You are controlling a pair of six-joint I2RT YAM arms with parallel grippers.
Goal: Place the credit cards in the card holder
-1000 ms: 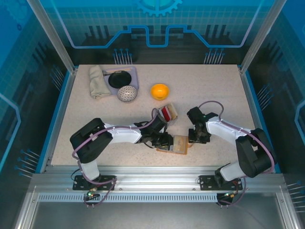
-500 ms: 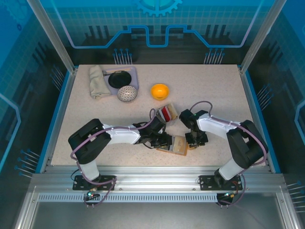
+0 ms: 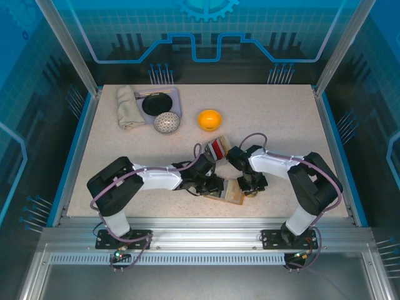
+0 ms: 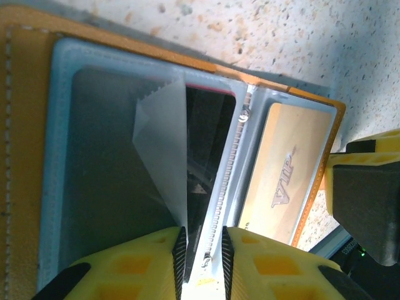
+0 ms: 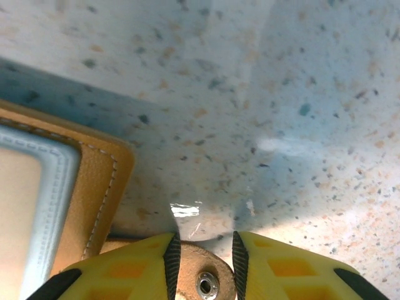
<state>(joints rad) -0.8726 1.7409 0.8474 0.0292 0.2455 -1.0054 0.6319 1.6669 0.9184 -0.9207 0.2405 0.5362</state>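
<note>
The card holder lies open on the table near the front, tan-orange leather with pale blue inner sleeves. A black card sits in a middle sleeve and a beige "VIP" card in the right one. My left gripper is part open over the ribbed edge of the middle sleeve, at the holder's left side. My right gripper is at the holder's right edge, its jaws part open over the round leather snap tab. More credit cards, a red one showing, stand in a grey slotted tray.
An orange bowl stands behind the tray. At the back left are a folded cloth, a lilac tray with a black dish and a speckled ball. The table's front edge is just in front of the card holder.
My right gripper has turned and moved a little at the card holder's right edge and over the snap tab. The left gripper and the holder have barely shifted.
</note>
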